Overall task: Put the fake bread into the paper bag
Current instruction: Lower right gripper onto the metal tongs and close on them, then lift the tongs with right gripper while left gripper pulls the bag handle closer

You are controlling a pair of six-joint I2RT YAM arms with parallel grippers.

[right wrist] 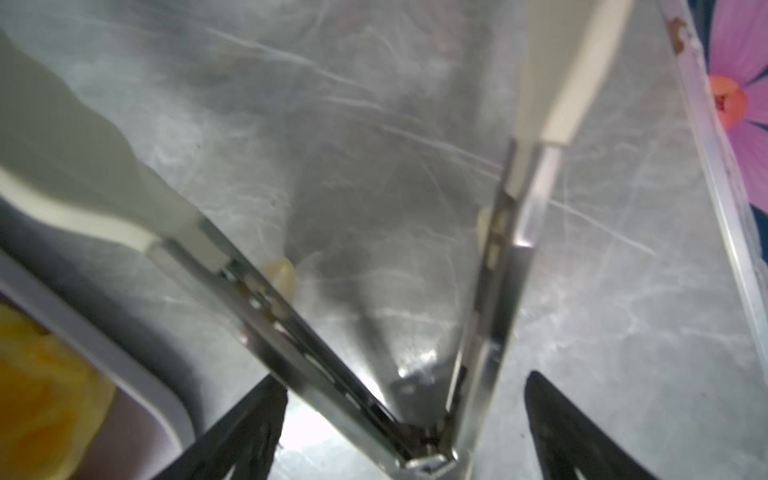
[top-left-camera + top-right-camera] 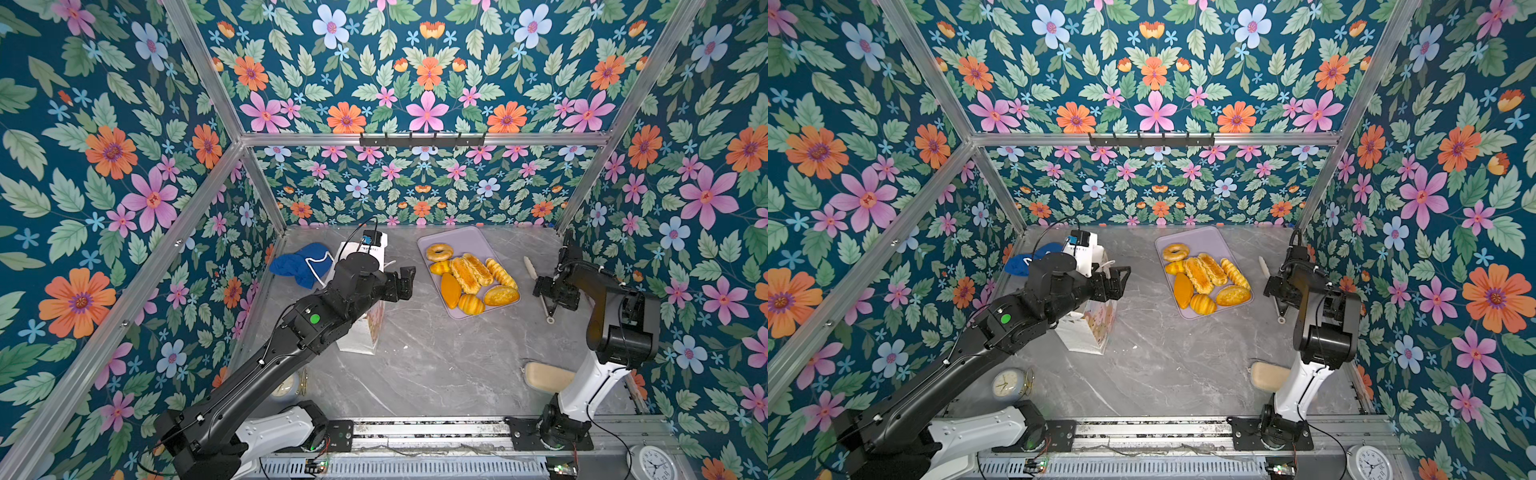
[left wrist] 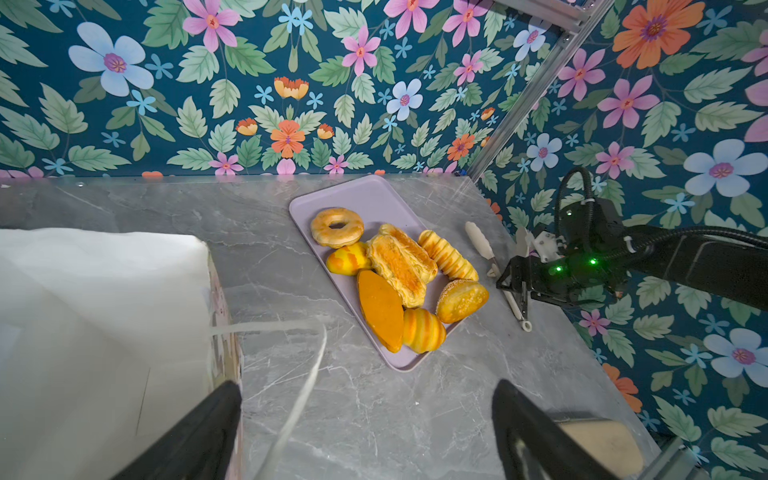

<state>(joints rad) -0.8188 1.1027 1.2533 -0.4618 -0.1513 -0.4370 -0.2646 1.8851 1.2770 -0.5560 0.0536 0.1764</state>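
the fake bread (image 2: 469,276) lies in a loose heap on a lilac tray (image 2: 459,237) at the far right-centre of the grey marble table (image 2: 436,365). the heap includes a ring bagel (image 2: 439,252) at the far end, long loaves in the middle, and oval buns and striped rolls at the near end. all of these pieces sit on the tray.

the paper bag (image 2: 1090,328) stands upright on the left half of the table, well apart from the tray. in both top views the left arm covers most of it. its white inside (image 3: 104,316) and one cord handle (image 3: 299,390) show in the left wrist view.

the left gripper (image 3: 368,385) hangs above the bag's tray-side edge and points toward the tray. its jaws stand wide apart and hold nothing. the cord handle crosses the view between the fingers and is not clamped.

the right gripper (image 1: 407,378) sits low over the table just beside the tray's right edge. its jaws are spread and straddle the hinge end of a pair of metal tongs (image 1: 270,316) that lie on the table, arms splayed in a v. no contact between fingers and tongs can be confirmed.

other items: a blue cloth (image 2: 299,266) to the left of the bag, a flat beige oblong (image 2: 544,376) near the right arm's base, and a small clock (image 2: 1007,384) by the left arm.
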